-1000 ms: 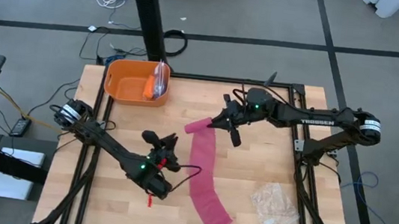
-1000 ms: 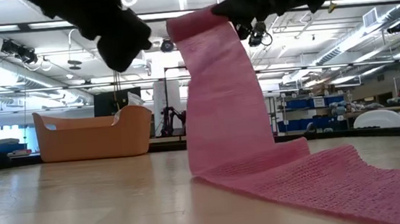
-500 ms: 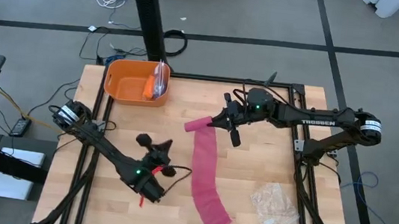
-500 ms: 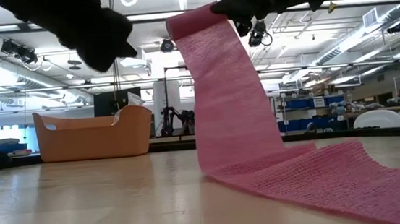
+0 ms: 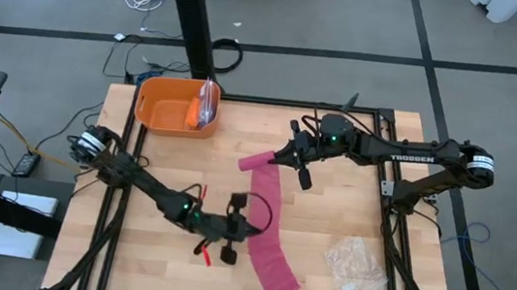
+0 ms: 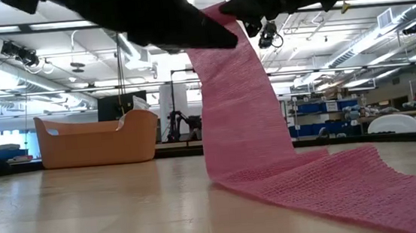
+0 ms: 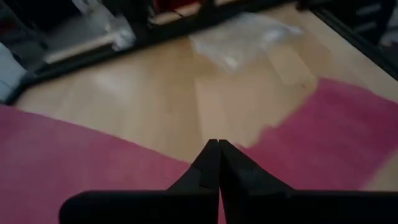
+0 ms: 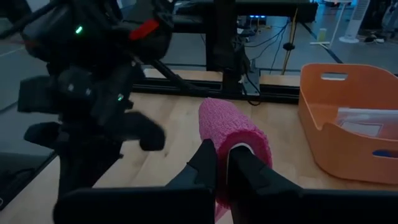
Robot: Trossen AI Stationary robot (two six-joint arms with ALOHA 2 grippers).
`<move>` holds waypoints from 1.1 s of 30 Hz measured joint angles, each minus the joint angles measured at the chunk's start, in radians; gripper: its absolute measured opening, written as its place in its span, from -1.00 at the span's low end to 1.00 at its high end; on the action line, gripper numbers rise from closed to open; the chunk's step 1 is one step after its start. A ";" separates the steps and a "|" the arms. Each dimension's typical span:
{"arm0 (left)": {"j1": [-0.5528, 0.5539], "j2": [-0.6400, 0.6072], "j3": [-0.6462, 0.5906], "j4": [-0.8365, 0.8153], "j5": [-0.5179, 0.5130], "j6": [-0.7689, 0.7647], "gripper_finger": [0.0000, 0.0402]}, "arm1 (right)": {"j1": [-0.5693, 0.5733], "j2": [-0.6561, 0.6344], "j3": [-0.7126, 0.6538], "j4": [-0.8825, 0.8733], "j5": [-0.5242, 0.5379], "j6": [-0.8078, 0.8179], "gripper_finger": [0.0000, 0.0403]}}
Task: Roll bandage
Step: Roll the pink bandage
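Note:
The magenta-pink bandage (image 5: 267, 255) runs from a rolled end (image 5: 255, 162), held up in the air, down in a hanging strip (image 6: 237, 106) to its free end flat on the table near the front edge. My right gripper (image 5: 279, 157) is shut on the rolled end. My left gripper (image 5: 258, 215) is shut and raised, pointing toward the table's right. Its tips (image 7: 214, 144) reach in past the left edge of the hanging strip, with nothing between them. My right gripper pinches the near end of the rolled part (image 8: 231, 144) between its two fingers, which lie along the roll. It comes nearly level from the table's right. The roll is lifted clear, and the strip hangs below it onto the table. My left gripper: I cannot tell whether its shut tips touch the strip.
An orange tub (image 5: 177, 105) with a few items stands at the far left corner. A clear crinkled plastic bag (image 5: 354, 265) lies near the front right. Bare wood lies left of the strip, under my left arm.
My left gripper has swung toward the table's right, up to the hanging strip. It has turned to point across the table, and its fingers have shut. My right gripper has kept still, but the hanging strip has shifted a little to the right.

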 joint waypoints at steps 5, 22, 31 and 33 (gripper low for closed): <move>0.012 -0.147 -0.139 0.153 0.029 0.046 -0.98 | 0.000 0.000 -0.001 -0.002 0.000 -0.006 -0.94; 0.128 -0.481 -0.679 0.753 0.038 0.008 -0.94 | 0.039 0.001 -0.001 0.008 0.064 -0.020 -0.94; 0.212 -0.528 -0.694 0.766 0.123 -0.121 -0.91 | 0.160 0.001 -0.001 0.075 0.213 -0.101 -0.94; 0.213 -0.527 -0.692 0.767 0.134 -0.121 -0.91 | 0.181 0.001 -0.001 0.098 0.237 -0.116 -0.94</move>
